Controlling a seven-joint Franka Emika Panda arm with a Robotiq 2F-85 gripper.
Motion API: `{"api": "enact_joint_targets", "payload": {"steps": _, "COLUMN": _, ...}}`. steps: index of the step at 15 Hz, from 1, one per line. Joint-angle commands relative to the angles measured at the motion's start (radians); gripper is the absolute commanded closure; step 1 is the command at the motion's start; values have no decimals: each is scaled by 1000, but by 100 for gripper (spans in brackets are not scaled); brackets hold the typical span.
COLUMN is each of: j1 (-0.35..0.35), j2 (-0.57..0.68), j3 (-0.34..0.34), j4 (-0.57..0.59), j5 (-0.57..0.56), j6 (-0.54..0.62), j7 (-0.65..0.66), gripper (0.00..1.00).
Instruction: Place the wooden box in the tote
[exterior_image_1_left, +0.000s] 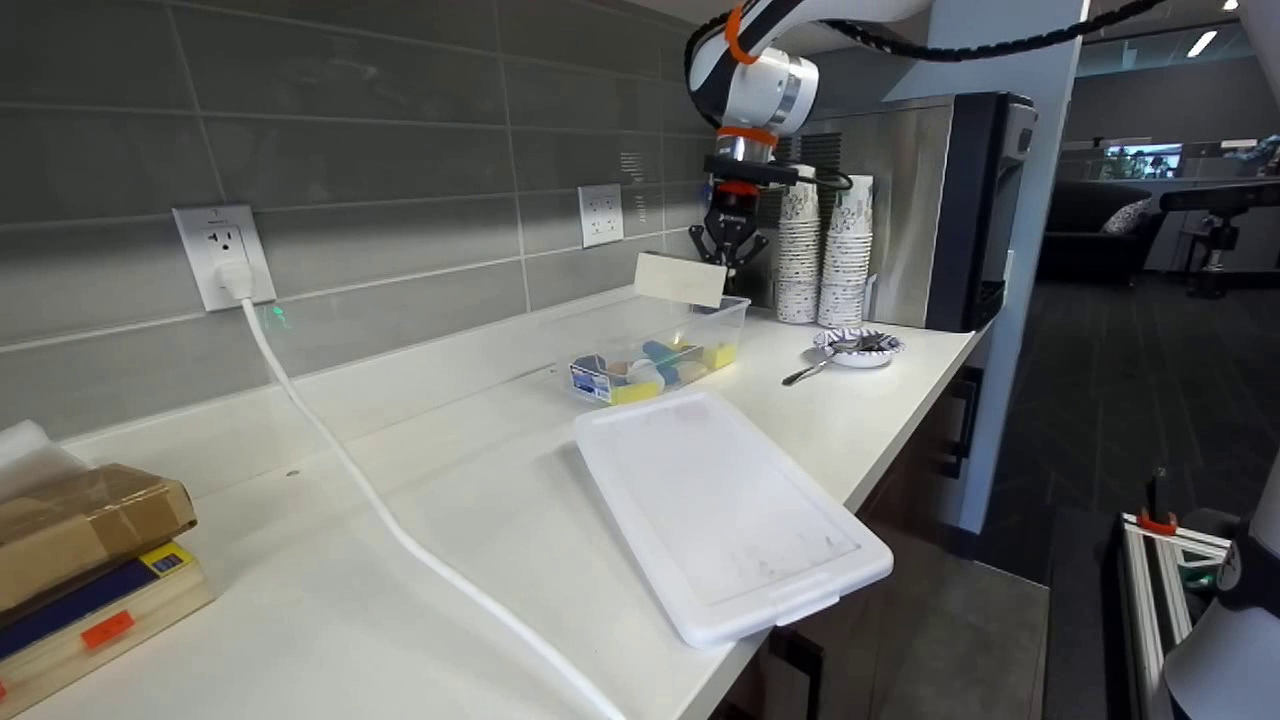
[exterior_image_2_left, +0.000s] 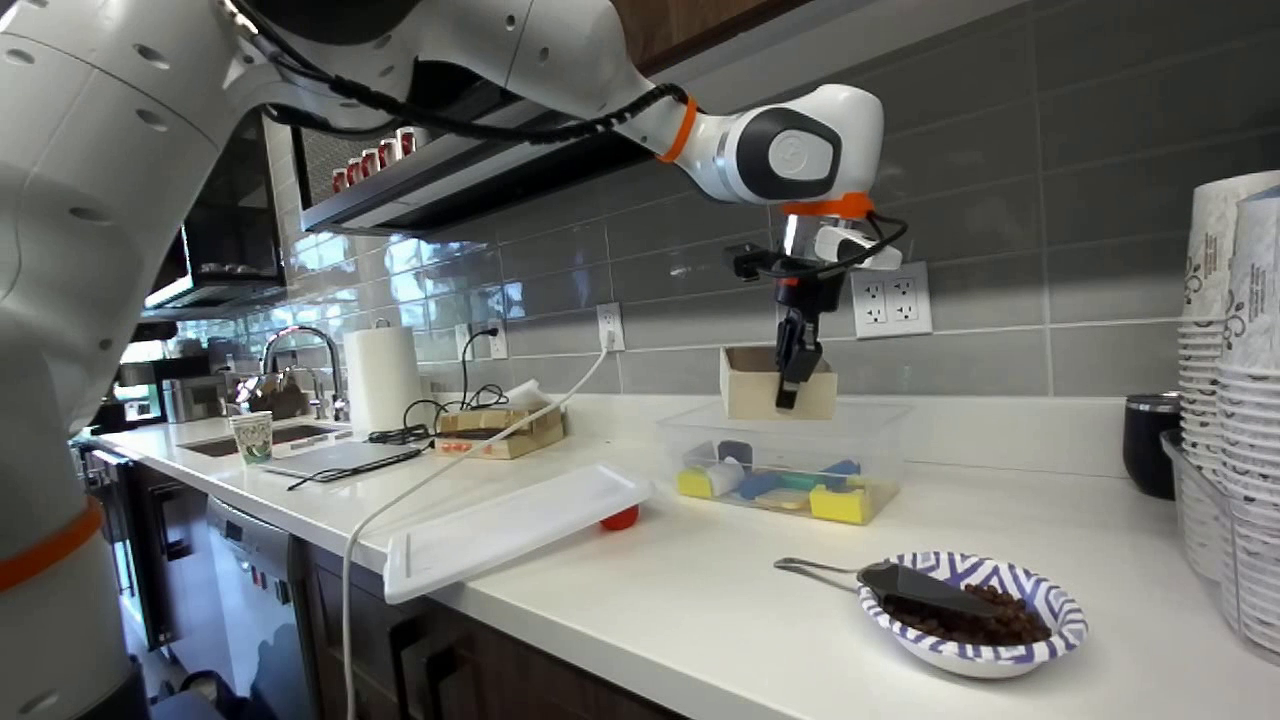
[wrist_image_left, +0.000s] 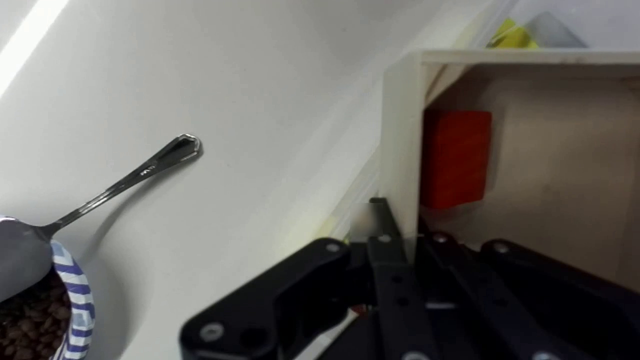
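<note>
Aloft, wooden box (exterior_image_1_left: 680, 280), pinched by end effector (exterior_image_1_left: 730, 270)

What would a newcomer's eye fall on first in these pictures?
Probably on the wooden box, which the pincer grips by one wall over the clear tote. Inside it, the wrist view shows a bright red block. A zigzag-patterned bowl of brown pieces also stands out on the counter.

Wooden box (exterior_image_1_left: 680, 279) pale tan; end effector (exterior_image_2_left: 789, 394) black; bowl (exterior_image_2_left: 1060, 608) white, purple zigzags.
</note>
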Motion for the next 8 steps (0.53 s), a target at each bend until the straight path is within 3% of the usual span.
{"api": "enact_joint_targets", "payload": {"steps": 1, "j1": -18, "j2": 63, "j3": 23, "j4": 90, "j5": 50, "j6": 7, "j7": 31, "gripper": 98}}
{"api": "enact_joint_targets", "payload": {"steps": 8, "j1": -21, "j2": 123, "j3": 38, "j4": 117, "j5": 80, "j6": 56, "j7": 73, "gripper": 98}}
